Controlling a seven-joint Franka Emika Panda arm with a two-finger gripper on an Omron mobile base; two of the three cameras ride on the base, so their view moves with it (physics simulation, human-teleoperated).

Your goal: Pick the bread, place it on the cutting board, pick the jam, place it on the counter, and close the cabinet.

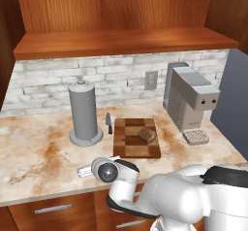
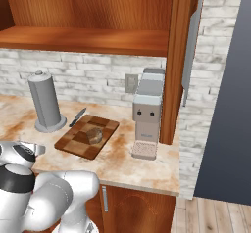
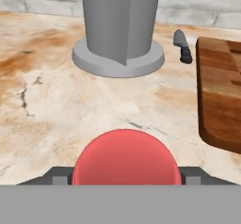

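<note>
The jam (image 3: 126, 164) shows as a red round lid right in front of the hand camera, and my gripper (image 3: 126, 180) is shut on it, a dark fingertip on each side. It is held low over the counter (image 1: 38, 152), left of the cutting board (image 1: 131, 147) (image 3: 221, 96). The dark brown bread (image 1: 147, 135) (image 2: 94, 135) lies on that checkered board (image 2: 73, 141). Above, the cabinet (image 1: 121, 41) stands open, with its bare shelf showing and its right door (image 2: 179, 56) swung out edge-on.
A grey paper-towel holder (image 1: 85, 111) (image 3: 120, 25) stands just ahead of the jam. A small knife (image 1: 109, 123) (image 3: 182, 46) lies between it and the board. A grey coffee machine (image 1: 189, 101) (image 2: 148, 109) stands at the right.
</note>
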